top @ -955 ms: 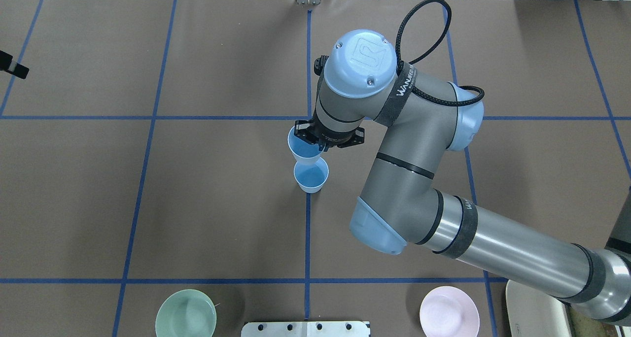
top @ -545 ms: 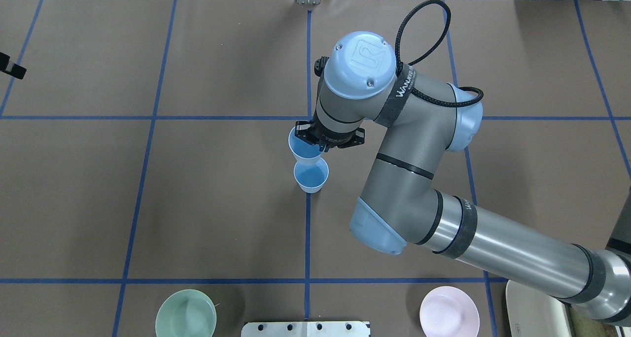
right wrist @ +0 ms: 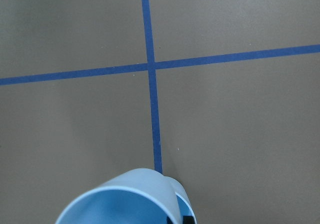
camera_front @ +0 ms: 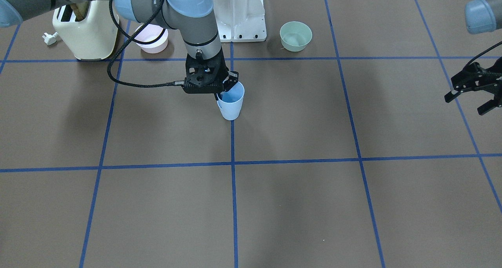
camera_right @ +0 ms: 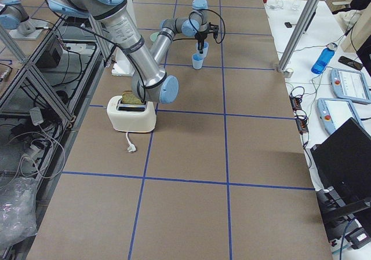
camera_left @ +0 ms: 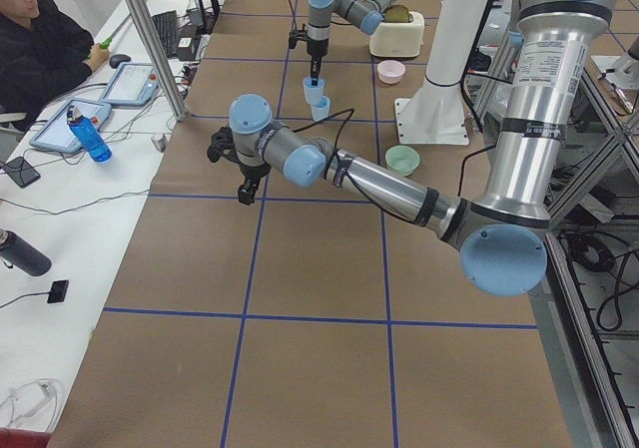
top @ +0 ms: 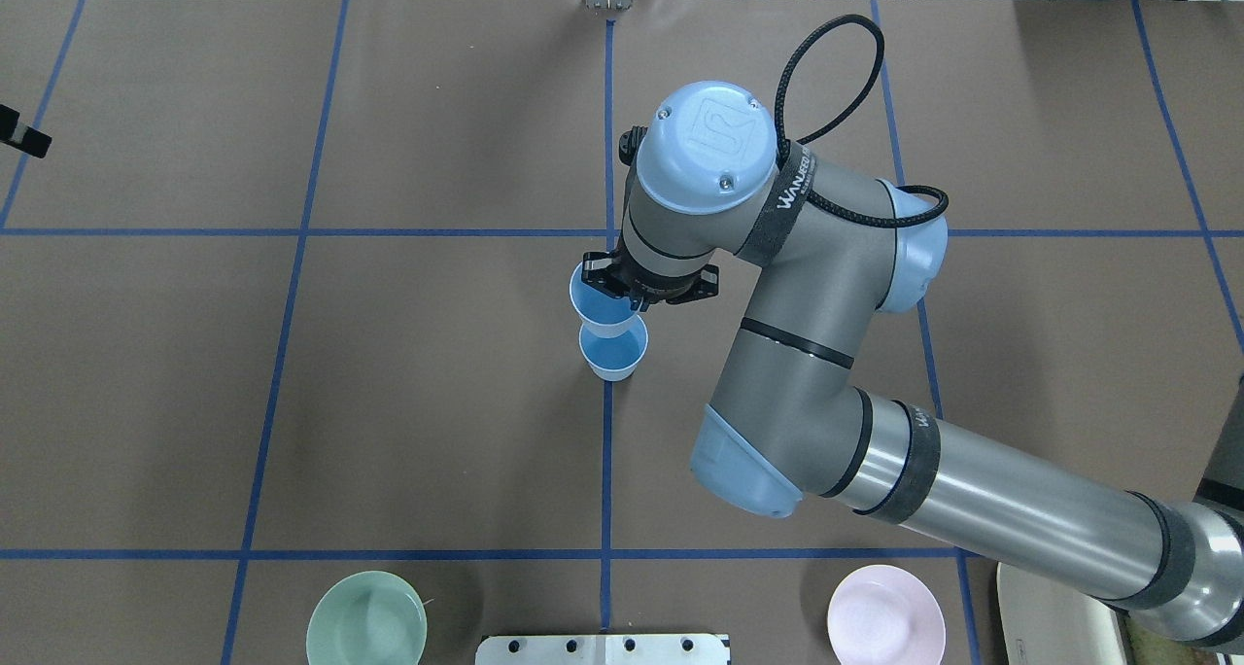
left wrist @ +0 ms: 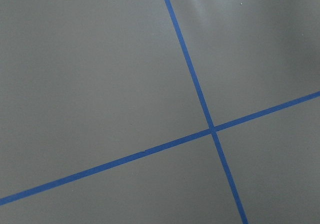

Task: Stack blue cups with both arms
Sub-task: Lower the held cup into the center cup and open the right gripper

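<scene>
My right gripper (top: 630, 297) is shut on the rim of one pale-blue cup (top: 595, 302) and holds it upright at the table's middle. The held cup also shows in the front view (camera_front: 232, 97) and at the bottom of the right wrist view (right wrist: 125, 200). The other blue cup (top: 613, 349) stands on the table just below it; the left side view shows the held cup (camera_left: 314, 89) above the standing one (camera_left: 320, 110). I cannot tell whether they touch. My left gripper (camera_front: 465, 104) is open and empty, far off over the table's left side.
A green bowl (top: 366, 618) and a pink bowl (top: 885, 614) stand near the robot's base, either side of the white pedestal (camera_front: 239, 13). A cream toaster (camera_front: 84, 29) with a loose plug (camera_front: 49, 38) stands on the robot's right. Blue tape lines cross the brown table.
My right arm has sunk a little and drawn toward the robot, bringing the held cup closer over the standing cup. The left gripper has barely moved.
</scene>
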Robot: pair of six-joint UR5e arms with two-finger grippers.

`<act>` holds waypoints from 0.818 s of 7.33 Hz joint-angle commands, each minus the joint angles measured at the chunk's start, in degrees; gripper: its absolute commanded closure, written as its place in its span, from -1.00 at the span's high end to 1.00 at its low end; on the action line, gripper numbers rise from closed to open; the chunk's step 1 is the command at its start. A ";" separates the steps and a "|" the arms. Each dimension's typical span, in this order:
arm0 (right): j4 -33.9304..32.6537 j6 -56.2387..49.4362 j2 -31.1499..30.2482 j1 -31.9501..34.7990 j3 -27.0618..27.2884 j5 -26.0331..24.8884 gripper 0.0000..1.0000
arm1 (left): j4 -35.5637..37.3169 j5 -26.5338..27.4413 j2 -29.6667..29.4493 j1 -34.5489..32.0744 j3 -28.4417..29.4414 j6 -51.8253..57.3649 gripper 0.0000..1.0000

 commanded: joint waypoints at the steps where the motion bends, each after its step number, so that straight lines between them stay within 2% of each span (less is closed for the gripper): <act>1: -0.01 0.01 -0.10 -0.62 0.08 -0.29 -1.00 | 0.00 0.07 0.00 0.10 0.30 0.00 0.95; 6: -0.10 0.01 -1.24 -0.62 1.31 -0.38 -1.00 | 0.09 0.16 -0.53 0.27 1.00 -0.09 0.95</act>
